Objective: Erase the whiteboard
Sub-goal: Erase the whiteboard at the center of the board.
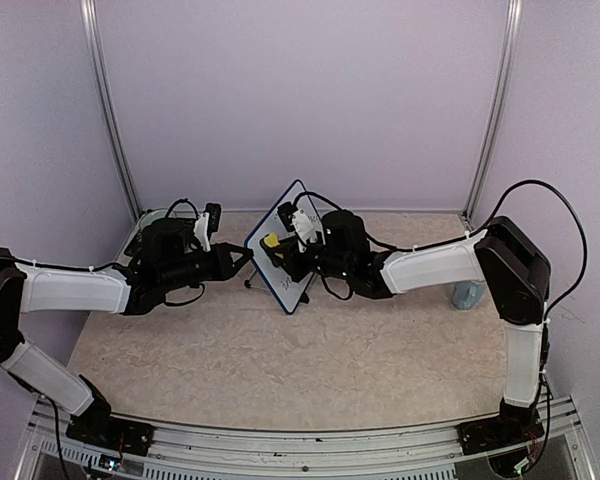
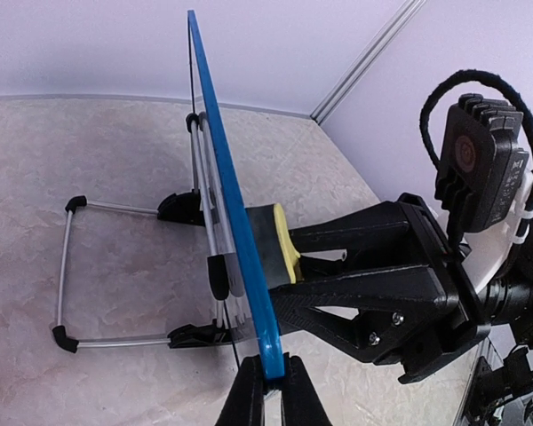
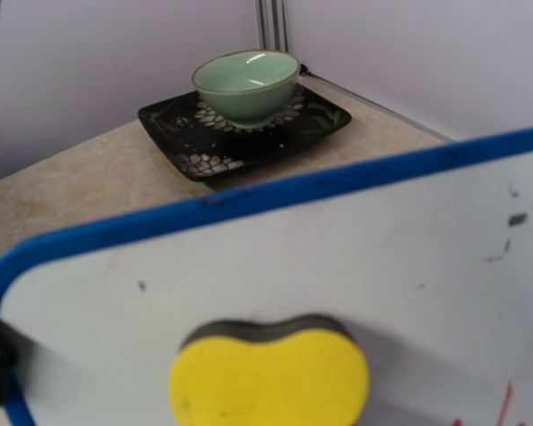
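The whiteboard [image 1: 290, 262] stands tilted on its wire stand [image 2: 67, 266] at the table's middle, with a blue frame [image 2: 235, 204] and a white face [image 3: 338, 257]. My left gripper [image 1: 248, 258] is shut on the frame's edge, and its fingertips [image 2: 249, 390] pinch the blue rim. My right gripper [image 1: 280, 248] is shut on a yellow sponge [image 1: 269, 241] and presses it flat against the face. The sponge also shows in the left wrist view [image 2: 287, 248] and the right wrist view [image 3: 268, 377]. Faint dark specks [image 3: 515, 217] and red strokes [image 3: 506, 399] sit on the face to the right of the sponge.
A green bowl [image 3: 246, 82] sits on a black patterned plate [image 3: 173, 124] behind the board, near the back corner. A grey-blue object [image 1: 467, 295] stands behind my right arm. Walls and metal posts [image 1: 110, 110] close in the table.
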Robot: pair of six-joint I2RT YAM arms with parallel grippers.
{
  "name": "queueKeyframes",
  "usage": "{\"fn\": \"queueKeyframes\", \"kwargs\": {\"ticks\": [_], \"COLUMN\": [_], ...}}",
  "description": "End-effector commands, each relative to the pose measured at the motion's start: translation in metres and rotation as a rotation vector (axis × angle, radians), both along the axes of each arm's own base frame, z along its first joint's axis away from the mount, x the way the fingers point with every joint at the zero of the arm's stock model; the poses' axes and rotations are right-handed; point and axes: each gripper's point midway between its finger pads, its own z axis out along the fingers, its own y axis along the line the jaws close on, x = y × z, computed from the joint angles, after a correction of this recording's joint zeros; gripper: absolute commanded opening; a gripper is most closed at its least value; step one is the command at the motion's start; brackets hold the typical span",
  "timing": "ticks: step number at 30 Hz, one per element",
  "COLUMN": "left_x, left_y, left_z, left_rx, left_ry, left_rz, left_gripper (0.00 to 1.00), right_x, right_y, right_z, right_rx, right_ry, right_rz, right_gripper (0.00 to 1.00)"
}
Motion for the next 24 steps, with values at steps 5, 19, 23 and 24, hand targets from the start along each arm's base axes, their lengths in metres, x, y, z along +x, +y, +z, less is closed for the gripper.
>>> {"fn": "queueKeyframes", "kwargs": {"ticks": [5, 19, 23, 24], "left_x": [-0.009, -0.008, -0.009, -0.009], "left_y": [-0.008, -0.008, -0.008, -0.008], "left_z": [0.009, 0.008, 0.008, 0.008], "left_rx": [-0.029, -0.027, -0.027, -0.027], "left_ry": [-0.020, -0.020, -0.019, -0.018], "left_rz": [-0.053, -0.052, -0.054, -0.053], "left_gripper": [0.05, 0.06, 0.06, 0.06], "right_x": [-0.031, -0.035, -0.039, -0.040], "right_y": [-0.001, -0.021, -0.024, -0.025], "right_z": [-0.049, -0.089, -0.095, -0.096], "right_rx": [-0.069, -0.065, -0.071, -0.072], "right_ry": [0.072, 0.207, 0.221, 0.223], "right_rz": [0.061, 0.063, 0.065, 0.065], "right_gripper": [0.08, 0.08, 0.08, 0.08]}}
